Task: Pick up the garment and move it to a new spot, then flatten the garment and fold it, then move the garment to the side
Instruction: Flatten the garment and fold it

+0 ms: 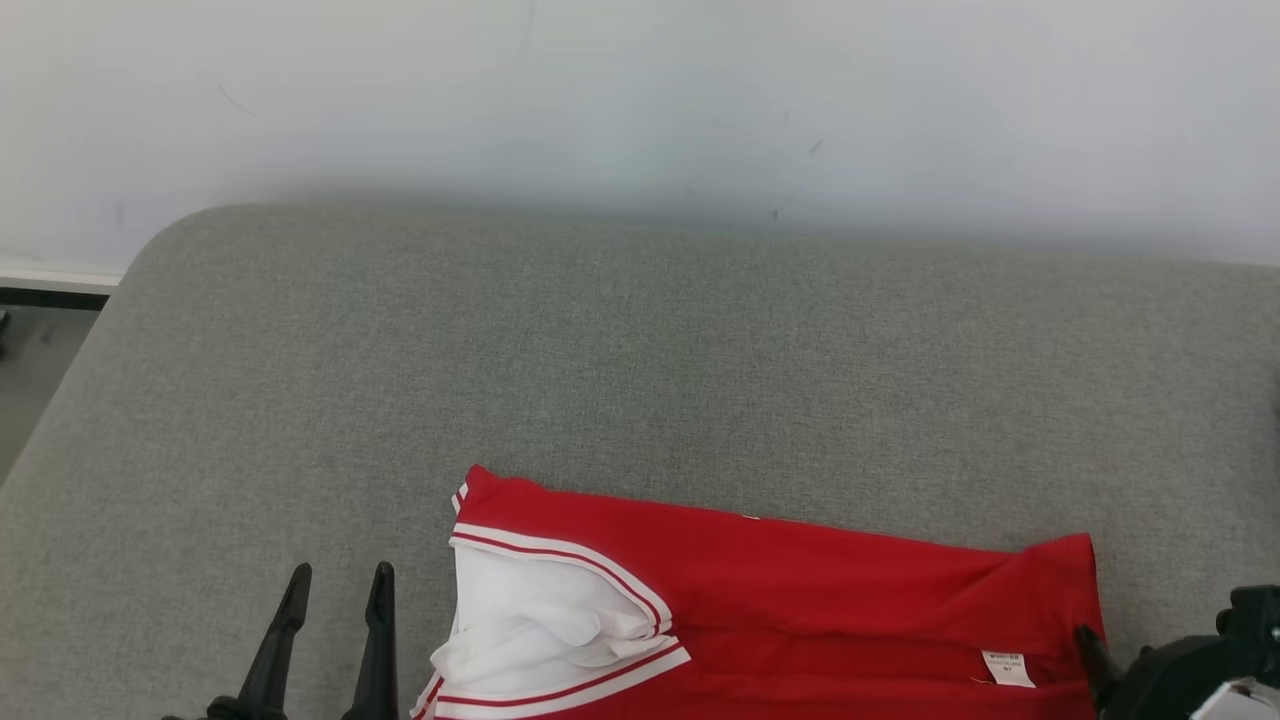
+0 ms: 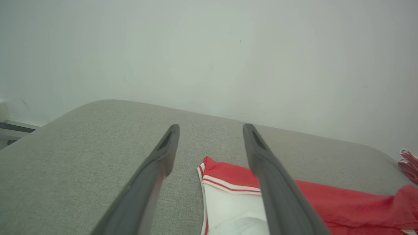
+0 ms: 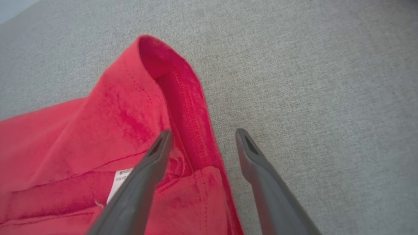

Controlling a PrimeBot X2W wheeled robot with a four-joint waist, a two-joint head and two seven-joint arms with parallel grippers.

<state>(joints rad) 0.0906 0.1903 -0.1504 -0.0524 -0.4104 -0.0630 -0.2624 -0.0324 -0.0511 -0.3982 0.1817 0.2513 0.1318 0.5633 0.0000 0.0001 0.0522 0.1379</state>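
Observation:
The garment (image 1: 800, 590) is red with a white sleeve edged in red-and-white stripes (image 1: 540, 620). It lies folded at the near edge of the grey cushioned surface (image 1: 640, 370). My left gripper (image 1: 340, 585) stands open just left of the sleeve, touching nothing. In the left wrist view its fingers (image 2: 210, 129) frame the striped corner of the garment (image 2: 228, 182). My right gripper (image 3: 204, 133) is open above the garment's right hem fold (image 3: 156, 98), near a white label (image 3: 119, 181), gripping nothing. One of its fingers (image 1: 1088, 642) shows at the garment's right end.
A pale wall (image 1: 640, 100) rises behind the surface. The surface's rounded left corner (image 1: 150, 250) drops to a floor strip (image 1: 40, 340). A scrap of red-and-white cloth (image 2: 408, 163) lies at the far right in the left wrist view. Bare grey surface stretches beyond the garment.

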